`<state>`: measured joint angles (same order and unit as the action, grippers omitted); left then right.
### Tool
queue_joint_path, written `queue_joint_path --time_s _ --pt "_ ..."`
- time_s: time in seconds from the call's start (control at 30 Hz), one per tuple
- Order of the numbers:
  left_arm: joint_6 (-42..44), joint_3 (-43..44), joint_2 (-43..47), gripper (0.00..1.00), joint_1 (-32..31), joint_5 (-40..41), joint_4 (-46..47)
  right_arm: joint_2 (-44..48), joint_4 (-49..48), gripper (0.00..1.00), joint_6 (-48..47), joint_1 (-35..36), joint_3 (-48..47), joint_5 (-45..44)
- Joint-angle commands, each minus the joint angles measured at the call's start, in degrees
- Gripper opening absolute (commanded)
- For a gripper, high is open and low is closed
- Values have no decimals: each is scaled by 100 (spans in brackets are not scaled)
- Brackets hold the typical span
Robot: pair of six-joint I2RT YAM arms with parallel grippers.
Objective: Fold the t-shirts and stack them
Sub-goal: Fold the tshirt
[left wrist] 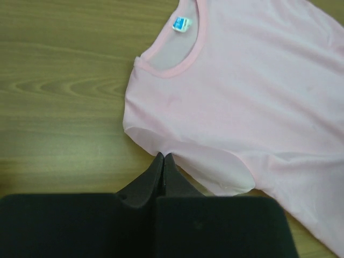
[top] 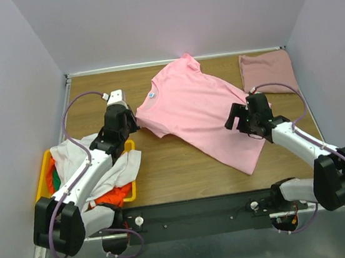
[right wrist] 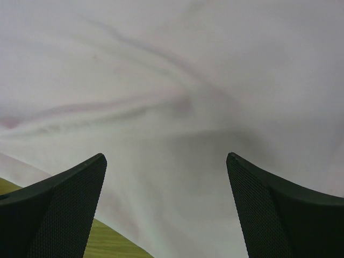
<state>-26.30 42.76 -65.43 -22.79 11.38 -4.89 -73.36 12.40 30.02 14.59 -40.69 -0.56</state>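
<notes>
Starting at the left, a yellow bin (top: 42, 177) sits at the near edge of the table (top: 177, 166), holding a white t-shirt (top: 126, 163) that spills over its rim, an orange one (top: 114, 196) and a glimpse of a green one (top: 54, 181). The left arm reaches over the bin to the bright pink t-shirt (top: 195, 110), which lies spread at a slant in the middle of the table, neck label (left wrist: 181, 24) toward the left. The left gripper (left wrist: 163, 161) has its 2 fingers pressed together, tips right at the edge of the near sleeve; whether cloth is caught between them cannot be told.

Further right, the right gripper (top: 233, 120) hovers over the shirt's right side with its fingers (right wrist: 64, 209) wide apart and nothing between them, only pink cloth below. At the far right corner 1 dusty rose t-shirt (top: 267, 70) lies already folded, apart from the pink one.

The pink shirt looks about to be squared up or folded. The risks, as I judge them: if the left fingers hold only a thin bit of hem, a pull may slip free; if the right gripper closes on a wrinkle it may pinch both layers and bunch the cloth; dragging toward the bin could snag the white shirt hanging over the rim.
</notes>
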Motion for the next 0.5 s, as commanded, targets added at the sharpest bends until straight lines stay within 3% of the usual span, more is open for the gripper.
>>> queue_joint_path --time_s 0.0,0.2,0.47 --pt "354 250 -329 0 327 -521 628 252 886 98 197 18 333 -498" --pt "486 295 -532 0 512 -1049 910 104 1054 98 417 9 615 -674" --pt "486 153 -462 0 529 -1059 1042 -687 948 100 487 18 316 -1008"
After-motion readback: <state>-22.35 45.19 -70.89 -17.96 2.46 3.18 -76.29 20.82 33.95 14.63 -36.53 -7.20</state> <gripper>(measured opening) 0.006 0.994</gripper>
